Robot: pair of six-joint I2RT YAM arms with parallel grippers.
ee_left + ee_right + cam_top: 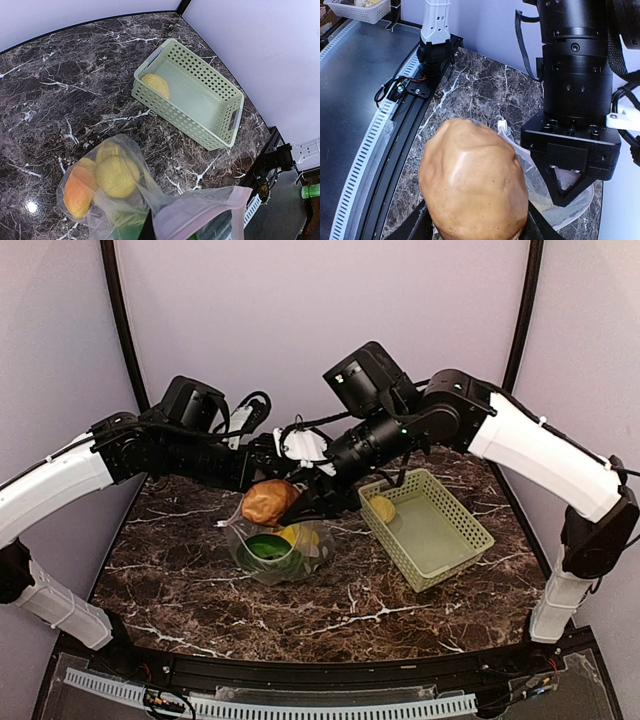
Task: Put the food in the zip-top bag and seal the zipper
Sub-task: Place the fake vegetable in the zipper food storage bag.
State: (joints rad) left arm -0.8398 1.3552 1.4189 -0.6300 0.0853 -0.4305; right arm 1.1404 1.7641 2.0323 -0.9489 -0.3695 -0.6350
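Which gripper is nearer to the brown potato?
Right. The right gripper holds the potato; the left gripper is beside it, shut on the mouth edge of the zip-top bag.

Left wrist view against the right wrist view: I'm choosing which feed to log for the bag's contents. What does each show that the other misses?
Only the left wrist: the light-green basket holding one lemon, plus lemons and an orange piece inside the zip-top bag. Only the right wrist: the brown potato gripped in the right fingers, and the left fingers pinching the bag's edge. Both: the bag and the marble table.
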